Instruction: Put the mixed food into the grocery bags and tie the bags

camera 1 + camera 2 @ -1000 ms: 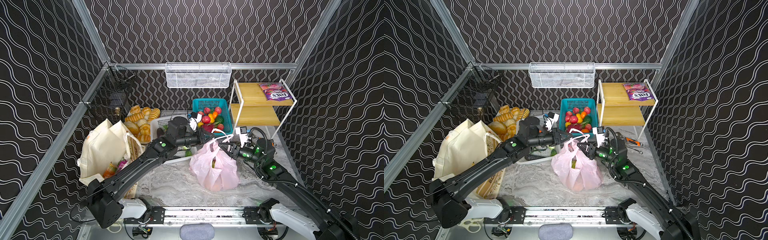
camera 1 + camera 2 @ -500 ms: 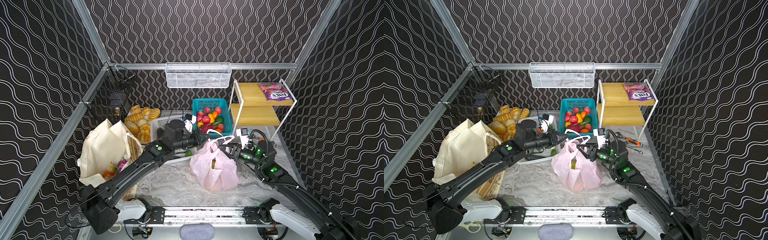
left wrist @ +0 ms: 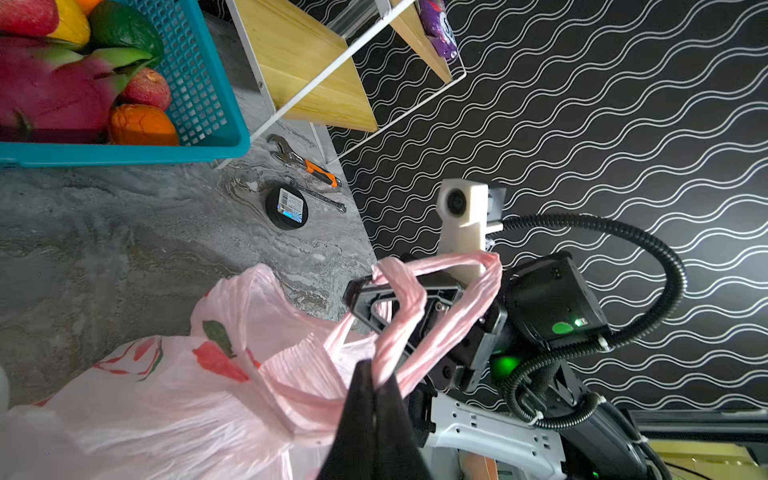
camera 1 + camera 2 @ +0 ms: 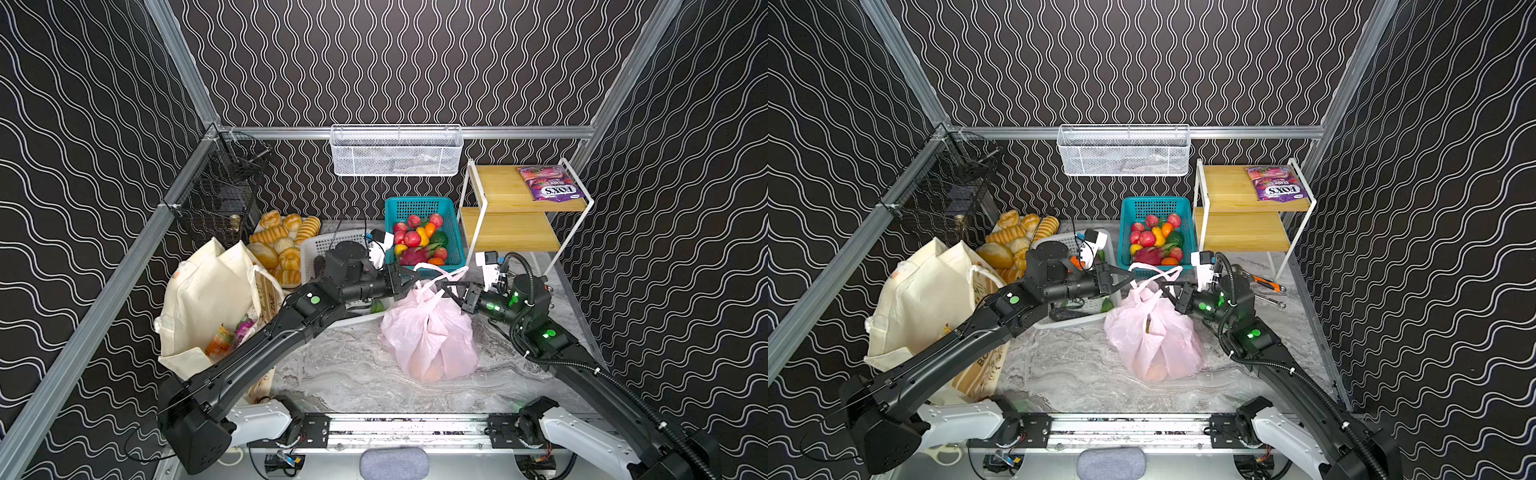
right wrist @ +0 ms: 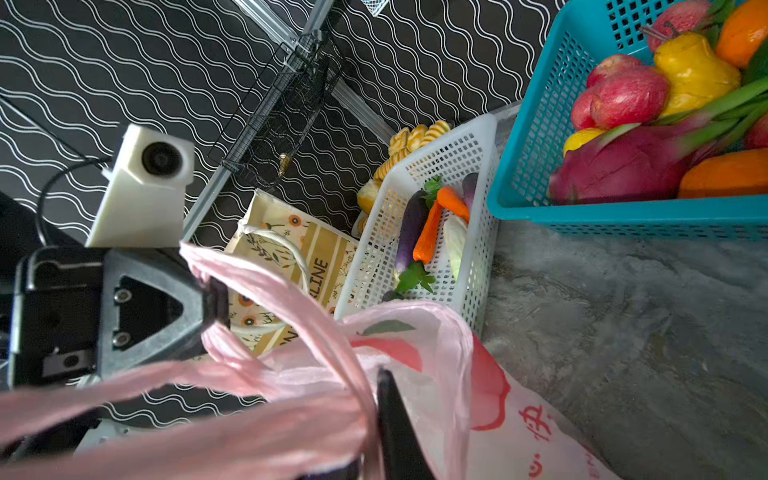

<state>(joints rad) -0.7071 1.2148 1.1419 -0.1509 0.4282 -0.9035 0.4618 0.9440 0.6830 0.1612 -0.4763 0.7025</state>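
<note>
I'm tying the pink bag (image 4: 430, 336), left hand (image 4: 410, 279) clamped on a handle (image 3: 388, 345) (whether the right hand (image 4: 448, 287) grips, I can't tell); next I'd cross the handles and pull snug.

Rocking matte black arms (image 4: 266, 345) with green lights (image 4: 315, 299). Got white camera blocks (image 3: 461, 220), white bases (image 4: 257, 417), plus a ribbed black hose (image 3: 648, 245).

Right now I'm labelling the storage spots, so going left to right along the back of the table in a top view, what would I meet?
Black wire basket → bread rolls → white basket → teal fruit basket → wooden shelf rack.
</note>
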